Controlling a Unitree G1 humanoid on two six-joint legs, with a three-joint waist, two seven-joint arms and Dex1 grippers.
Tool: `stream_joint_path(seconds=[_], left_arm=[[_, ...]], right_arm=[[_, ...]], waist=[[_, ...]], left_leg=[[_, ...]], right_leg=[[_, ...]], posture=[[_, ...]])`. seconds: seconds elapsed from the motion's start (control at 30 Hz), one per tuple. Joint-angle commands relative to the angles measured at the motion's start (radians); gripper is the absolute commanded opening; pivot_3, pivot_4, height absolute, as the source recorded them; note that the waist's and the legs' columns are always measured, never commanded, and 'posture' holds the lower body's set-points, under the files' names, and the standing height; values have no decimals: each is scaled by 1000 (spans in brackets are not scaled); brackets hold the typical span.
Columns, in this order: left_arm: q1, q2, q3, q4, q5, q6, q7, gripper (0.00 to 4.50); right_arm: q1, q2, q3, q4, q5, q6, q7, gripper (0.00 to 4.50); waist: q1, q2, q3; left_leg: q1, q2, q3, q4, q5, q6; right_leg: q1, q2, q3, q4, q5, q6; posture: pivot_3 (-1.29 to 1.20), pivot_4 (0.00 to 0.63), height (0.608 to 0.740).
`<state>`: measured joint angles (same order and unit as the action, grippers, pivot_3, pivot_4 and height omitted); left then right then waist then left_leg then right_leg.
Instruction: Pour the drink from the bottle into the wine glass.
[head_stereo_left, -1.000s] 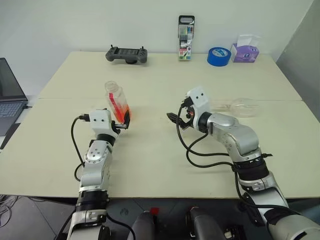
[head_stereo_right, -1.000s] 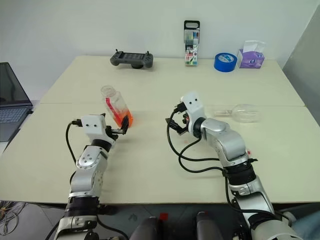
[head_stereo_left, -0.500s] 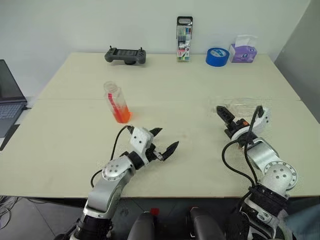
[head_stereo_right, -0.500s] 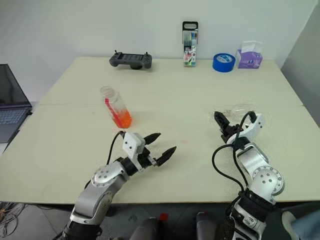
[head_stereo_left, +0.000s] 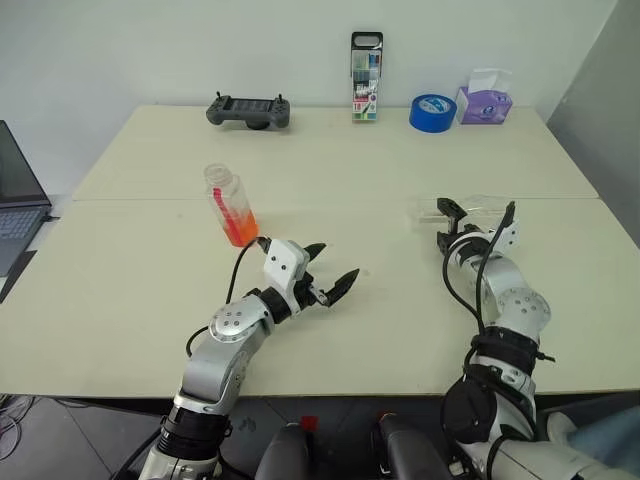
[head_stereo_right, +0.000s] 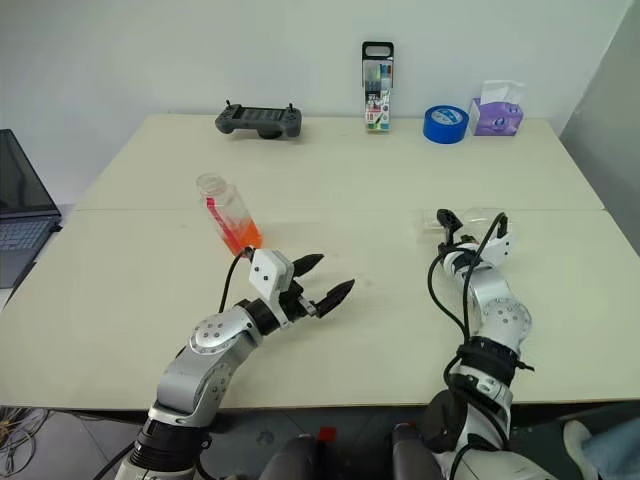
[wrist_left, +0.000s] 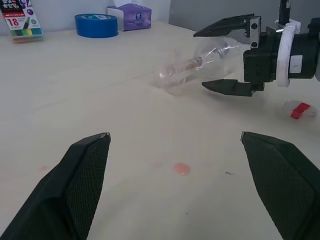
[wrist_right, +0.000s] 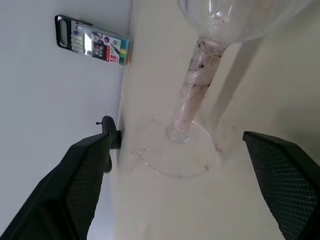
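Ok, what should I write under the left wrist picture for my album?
Open right gripper reaching around a wine glass lying on its side on the table.

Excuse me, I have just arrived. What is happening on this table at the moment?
A two-armed robot is working at pouring a drink into a wine glass, but nothing is being poured now. The bottle, uncapped and partly full of orange-red drink, stands alone on the table. The wine glass lies on its side. The right gripper is open with its fingers on either side of the glass, not closed on it. The left gripper is open and holds nothing, away from the bottle.
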<state>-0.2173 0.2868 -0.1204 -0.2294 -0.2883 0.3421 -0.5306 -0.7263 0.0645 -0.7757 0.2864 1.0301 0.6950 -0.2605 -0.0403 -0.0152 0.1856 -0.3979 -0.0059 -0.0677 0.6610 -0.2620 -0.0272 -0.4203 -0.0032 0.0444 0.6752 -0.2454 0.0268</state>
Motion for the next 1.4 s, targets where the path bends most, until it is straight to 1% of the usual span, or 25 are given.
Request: stream_joint_path(seconds=[0.03, 0.13, 0.23, 0.37, 0.47, 0.57, 0.6, 0.63, 0.67, 0.73, 0.83, 0.9, 0.97, 1.03, 1.1, 1.23, 1.33, 1.4], left_arm=[[-1, -7, 7, -33, 11, -17, 17, 4475], [0, -5, 11, -34, 11, -17, 20, 4475], [1, -3, 14, -38, 10, -15, 20, 4500], [-2, 0, 15, -39, 10, -13, 16, 4500], [-6, -1, 15, -36, 10, -12, 15, 4500], [-6, -2, 16, -39, 9, -8, 16, 4500], [-3, 0, 17, -40, 9, -8, 16, 4500], [1, 1, 19, -41, 8, -8, 17, 4500], [4, 1, 24, -42, 6, -6, 19, 4500], [14, 0, 35, -46, -3, 3, 25, 4500], [48, 9, 56, -67, -24, 16, 18, 4500], [80, 15, 86, -84, -43, 30, 22, 4500], [123, 37, 124, -119, -57, 38, 22, 4500], [166, 60, 159, -164, -73, 50, 19, 4500], [199, 88, 193, -211, -94, 70, 13, 4500], [246, 143, 278, -299, -160, 135, 15, 4500], [251, 155, 315, -333, -212, 187, 32, 4500], [258, 159, 319, -342, -231, 207, 32, 4500]], right_arm=[[-35, -38, -26, 106, 47, -68, 50, 4500], [-75, -69, -26, 216, 41, -130, 95, 4500], [-128, -93, -40, 328, 39, -212, 145, 3918], [-182, -119, -37, 468, 23, -291, 190, 2530], [-198, -123, -37, 507, 17, -333, 199, 1407], [-181, -103, -10, 441, 0, -345, 174, 352], [-166, -93, 19, 383, -11, -330, 174, 170], [-145, -84, 59, 316, -31, -313, 177, 169], [-114, -82, 133, 230, -79, -300, 206, 169], [-40, -94, 315, 57, -186, -264, 297, 169], [32, -121, 540, -93, -348, -295, 415, 169], [55, -129, 656, -131, -448, -343, 486, 169], [67, -136, 774, -110, -570, -417, 543, 169], [76, -134, 858, -68, -667, -496, 589, 169], [81, -116, 897, -8, -722, -567, 616, 169], [92, -86, 928, 119, -803, -714, 654, 169], [108, -93, 955, 184, -872, -822, 684, 169], [113, -84, 946, 214, -886, -856, 679, 169]], waist=[[1, 0, 0], [1, 0, 0], [-1, 0, 0], [-1, 0, 0], [0, 0, 0], [0, 0, 0], [0, 0, 0], [1, 0, 0], [2, 0, 0], [2, 1, 1], [-5, 2, 1], [-15, 2, 1], [-17, 2, 1], [-16, 2, 1], [-14, 2, 1], [1, 1, 1], [10, 1, 1], [9, 1, 1]], left_leg=[[0, 0, 0, 0, 0, 0], [0, 0, 1, 0, 0, 0], [2, 0, 2, 0, 0, 0], [1, 0, 2, 0, 0, 0], [0, 1, 2, -1, 0, 0], [1, 0, 2, 0, 0, 0], [1, 1, 2, 0, 0, 0], [0, 0, 2, 0, 0, 0], [0, 0, 2, 0, 0, 0], [-2, 0, 2, 0, 0, 0], [-1, 1, 2, 0, 0, 0], [0, 1, 2, -1, 0, 0], [1, 3, 1, -1, 0, 0], [1, 3, 0, -2, 0, 0], [0, 4, -1, -1, 0, 0], [0, 2, -3, 0, 0, 0], [0, 0, -5, 1, 0, -1], [0, -1, -5, 1, 0, -1]], right_leg=[[0, 0, 0, 0, 0, 0], [0, 0, 1, 0, 0, 0], [1, 0, 2, 0, 0, 0], [0, 0, 2, -1, 0, 0], [0, 0, 2, -1, 0, 0], [0, 0, 2, -1, 0, 0], [1, 0, 2, -1, 0, 0], [0, 0, 2, -1, 0, 0], [0, 0, 2, -1, 0, 0], [-1, 0, 2, -1, 0, 0], [-2, -1, 3, -1, 0, 0], [-2, 0, 3, -1, 0, 0], [-2, 0, 2, 0, 0, 0], [-2, 1, 1, 0, 0, 0], [-2, 1, -1, 0, -1, -1], [-1, 0, 0, -1, 0, -1], [0, -2, 0, -2, 0, -1], [0, -2, 1, -2, 0, -1]], posture=[[0, 150, 740], [0, 150, 740], [0, 150, 740], [0, 150, 740], [0, 150, 740], [0, 150, 740], [0, 150, 740], [0, 150, 740], [0, 150, 740], [0, 150, 740], [0, 150, 740], [0, 150, 740], [0, 150, 740], [0, 150, 740], [0, 150, 740], [0, 150, 740], [0, 150, 740], [0, 150, 740]])
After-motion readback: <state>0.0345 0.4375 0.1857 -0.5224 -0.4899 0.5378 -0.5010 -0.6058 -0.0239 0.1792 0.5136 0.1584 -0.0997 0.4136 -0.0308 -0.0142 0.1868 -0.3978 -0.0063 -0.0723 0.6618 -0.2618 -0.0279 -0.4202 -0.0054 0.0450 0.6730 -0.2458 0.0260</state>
